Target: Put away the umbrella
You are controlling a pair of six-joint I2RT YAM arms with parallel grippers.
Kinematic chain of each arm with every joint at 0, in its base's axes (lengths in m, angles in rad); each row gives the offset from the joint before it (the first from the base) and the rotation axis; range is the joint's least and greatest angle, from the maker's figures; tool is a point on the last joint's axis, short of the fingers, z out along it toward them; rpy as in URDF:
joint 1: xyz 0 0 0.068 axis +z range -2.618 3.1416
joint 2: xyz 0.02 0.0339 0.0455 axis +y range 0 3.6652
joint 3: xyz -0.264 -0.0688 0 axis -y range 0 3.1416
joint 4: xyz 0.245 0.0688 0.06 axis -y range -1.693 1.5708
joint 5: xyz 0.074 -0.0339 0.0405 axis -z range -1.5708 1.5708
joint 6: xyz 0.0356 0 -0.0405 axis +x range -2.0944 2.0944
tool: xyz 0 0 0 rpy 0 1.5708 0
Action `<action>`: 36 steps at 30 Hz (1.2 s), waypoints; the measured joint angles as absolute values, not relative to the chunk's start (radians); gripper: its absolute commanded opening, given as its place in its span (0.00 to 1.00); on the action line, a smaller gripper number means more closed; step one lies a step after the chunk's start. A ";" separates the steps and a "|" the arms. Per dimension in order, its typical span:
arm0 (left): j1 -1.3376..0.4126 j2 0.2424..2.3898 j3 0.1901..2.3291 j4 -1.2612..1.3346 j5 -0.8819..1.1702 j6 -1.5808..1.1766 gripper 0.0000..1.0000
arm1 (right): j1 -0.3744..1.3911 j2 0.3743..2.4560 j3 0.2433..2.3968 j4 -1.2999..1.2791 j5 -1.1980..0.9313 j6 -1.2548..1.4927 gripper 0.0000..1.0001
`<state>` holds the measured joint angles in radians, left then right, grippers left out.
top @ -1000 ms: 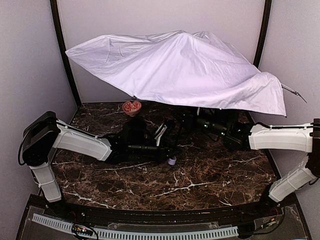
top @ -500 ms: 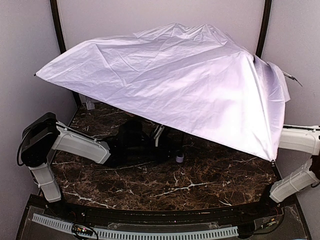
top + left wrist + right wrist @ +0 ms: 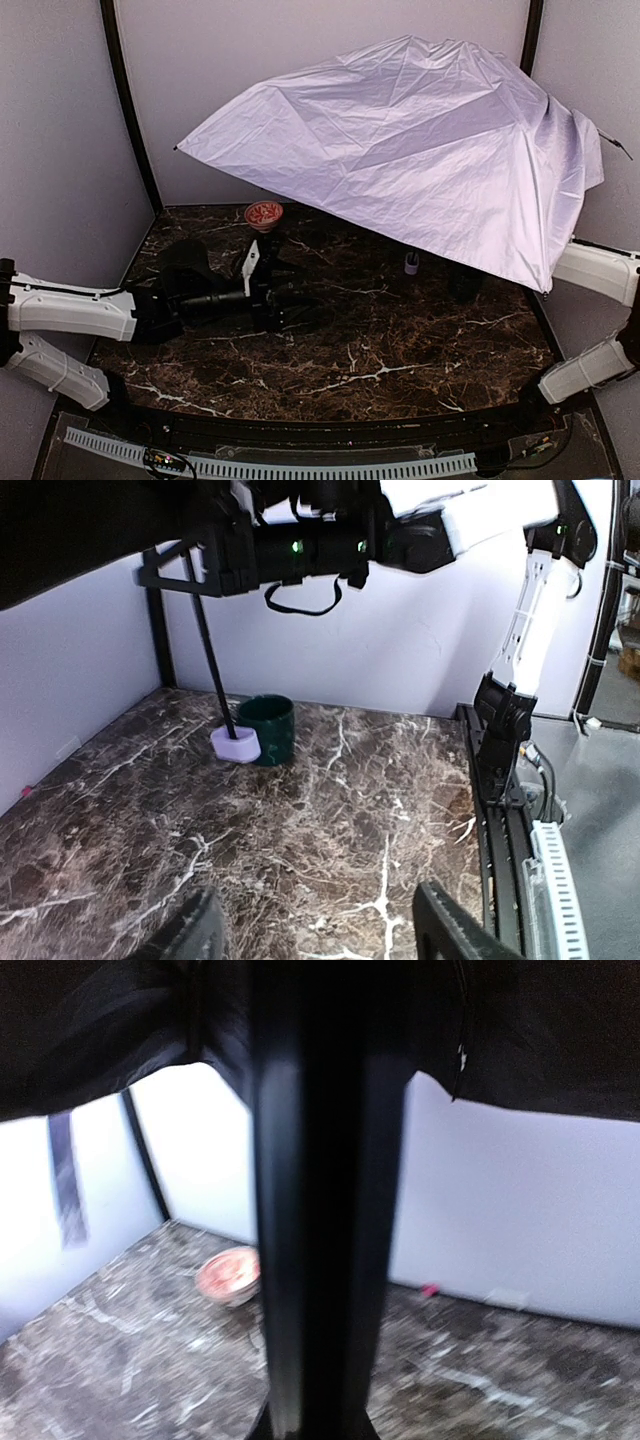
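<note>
Umbrella [image 3: 420, 150] open, tilted canopy over the worktop's [image 3: 400, 350] back right corner. Its handle [image 3: 236, 745] stands on the marble just beside a mug [image 3: 266, 728]. A bowl [image 3: 263, 214] sits near the back edge. Open room along the front edge. Left arm low, reaching in from the left edge; left gripper [image 3: 318, 930] released, holding nothing. Right arm enters under the canopy; right gripper [image 3: 200, 565] clenched on the shaft.

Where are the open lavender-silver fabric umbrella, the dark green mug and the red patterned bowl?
lavender-silver fabric umbrella [image 3: 420, 150]: top external view, middle of the canopy.
dark green mug [image 3: 272, 725]: left wrist view, outer wall.
red patterned bowl [image 3: 263, 213]: top external view, inner surface.
</note>
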<state>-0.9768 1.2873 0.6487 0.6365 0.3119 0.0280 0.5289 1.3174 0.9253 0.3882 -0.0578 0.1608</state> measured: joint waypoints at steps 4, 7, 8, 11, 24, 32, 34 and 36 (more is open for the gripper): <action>-0.950 1.125 0.582 0.595 0.282 0.042 0.86 | 0.478 1.317 0.925 0.428 -0.101 0.102 0.00; -0.862 0.990 0.568 0.553 0.265 0.010 0.89 | 0.466 1.317 0.925 0.429 -0.159 0.049 0.00; -0.828 0.954 0.569 0.546 0.257 -0.003 0.89 | 0.464 1.317 0.925 0.428 -0.176 0.036 0.00; -0.723 0.859 0.596 0.509 0.226 -0.035 0.89 | 0.460 1.317 0.925 0.429 -0.237 0.015 0.00; -0.524 0.856 0.735 0.292 0.262 -0.049 0.88 | 0.361 1.394 1.076 0.386 -0.298 0.043 0.00; -0.229 1.007 0.768 0.178 0.389 -0.226 0.88 | 0.322 1.414 1.148 0.363 -0.300 -0.005 0.00; -0.214 0.987 0.769 0.195 0.414 -0.239 0.89 | 0.320 1.415 1.139 0.359 -0.310 -0.047 0.00; -0.214 0.964 0.796 0.189 0.463 -0.231 0.89 | 0.319 1.414 1.121 0.358 -0.320 -0.095 0.00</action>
<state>-0.2142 0.9642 0.7959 0.1890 0.4625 -0.2310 0.3195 1.4143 1.1210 0.3580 -0.3199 -0.0948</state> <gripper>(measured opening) 0.886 0.054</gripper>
